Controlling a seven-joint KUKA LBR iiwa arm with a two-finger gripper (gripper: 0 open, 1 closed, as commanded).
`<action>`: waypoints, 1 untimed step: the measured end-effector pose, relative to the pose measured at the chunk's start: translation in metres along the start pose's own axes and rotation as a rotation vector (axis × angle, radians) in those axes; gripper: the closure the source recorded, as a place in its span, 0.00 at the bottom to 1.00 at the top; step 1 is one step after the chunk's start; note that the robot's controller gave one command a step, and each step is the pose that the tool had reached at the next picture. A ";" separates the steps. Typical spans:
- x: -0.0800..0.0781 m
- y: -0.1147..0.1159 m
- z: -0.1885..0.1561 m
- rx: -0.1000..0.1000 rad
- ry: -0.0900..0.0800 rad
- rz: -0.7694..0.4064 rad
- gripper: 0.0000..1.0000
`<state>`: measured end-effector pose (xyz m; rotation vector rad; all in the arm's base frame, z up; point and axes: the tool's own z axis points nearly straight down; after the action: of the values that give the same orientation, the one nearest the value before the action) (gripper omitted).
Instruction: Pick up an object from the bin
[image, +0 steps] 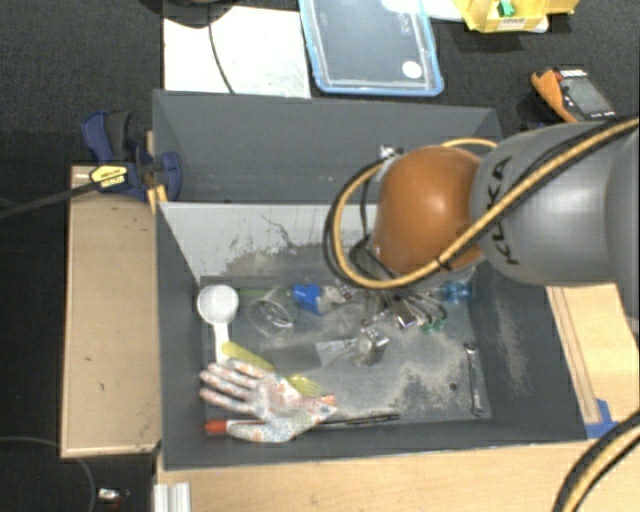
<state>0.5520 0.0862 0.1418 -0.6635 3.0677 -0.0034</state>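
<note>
Gripper (373, 343) sits low in mid-bin (300, 140), just right of a clear plastic scrap (335, 350), seemingly placed for a grasp; whether open or closed, I cannot tell.

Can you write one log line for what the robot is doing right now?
end effector: low over middle of bin | nearest: clear plastic piece, blue item | patterned glove: front left

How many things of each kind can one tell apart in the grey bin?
patterned glove: 1
white spoon: 1
clear cup: 1
blue pieces: 2
yellow strip: 1
metal rod: 1
red-handled tool: 1
clear plastic scrap: 1
Total: at least 9
</note>
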 end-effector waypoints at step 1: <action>0.019 0.108 0.073 0.002 -0.013 0.116 0.00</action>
<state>0.4906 0.1769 0.0689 -0.4829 3.0882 -0.0019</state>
